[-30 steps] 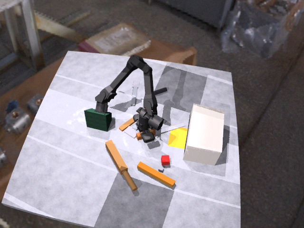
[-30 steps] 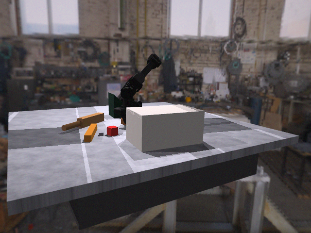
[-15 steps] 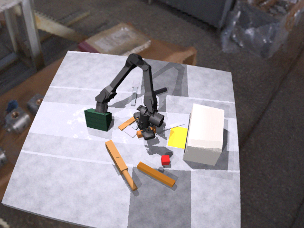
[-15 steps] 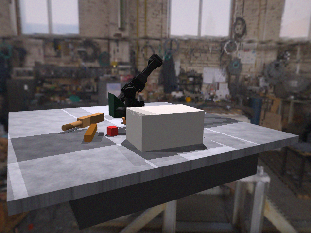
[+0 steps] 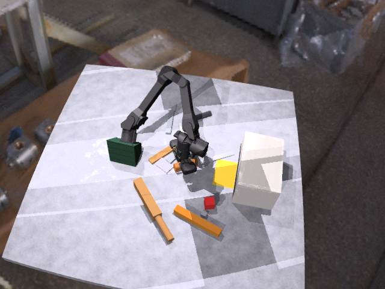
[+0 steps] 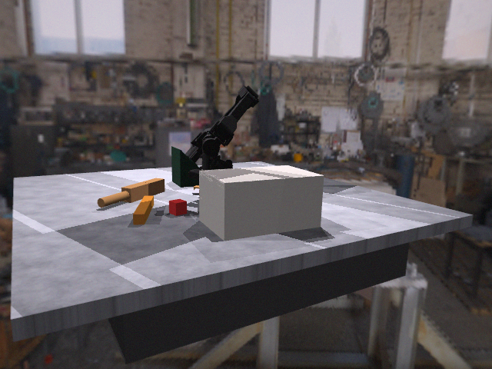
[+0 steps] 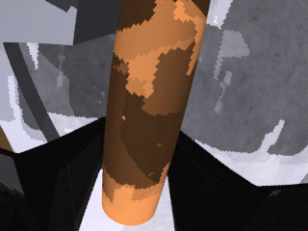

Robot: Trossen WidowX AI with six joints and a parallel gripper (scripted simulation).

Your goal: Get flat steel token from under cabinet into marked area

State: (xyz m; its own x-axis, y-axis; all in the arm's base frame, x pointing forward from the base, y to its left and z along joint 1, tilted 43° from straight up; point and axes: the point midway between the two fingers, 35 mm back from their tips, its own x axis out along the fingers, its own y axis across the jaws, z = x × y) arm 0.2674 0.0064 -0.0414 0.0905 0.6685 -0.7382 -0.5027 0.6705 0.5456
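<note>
My gripper (image 5: pixel 188 165) (image 7: pixel 139 130) is shut on the orange round handle (image 5: pixel 177 167) (image 7: pixel 149 91) of a tool, held left of the yellow marked area. A thin pale blade (image 5: pixel 224 157) reaches from its side toward the cabinet; it looks nearly edge-on, and its join to the handle is hidden. The white cabinet (image 5: pixel 260 168) (image 6: pixel 258 200) stands at the right, with its vent side not clearly visible. The yellow marked area (image 5: pixel 225 174) lies directly in front of it. The steel token is not visible in any view.
A red cube (image 5: pixel 209 203) (image 6: pixel 177 207), small grey cube (image 5: pixel 204 214) and orange bar (image 5: pixel 198 221) (image 6: pixel 143 210) lie near the marked area. An orange paddle (image 5: pixel 147 198) (image 6: pixel 137 191) is farther left. Behind the gripper lie an orange stick (image 5: pixel 160 155), thin metal strip (image 5: pixel 172 121) and dark rod (image 5: pixel 204 115).
</note>
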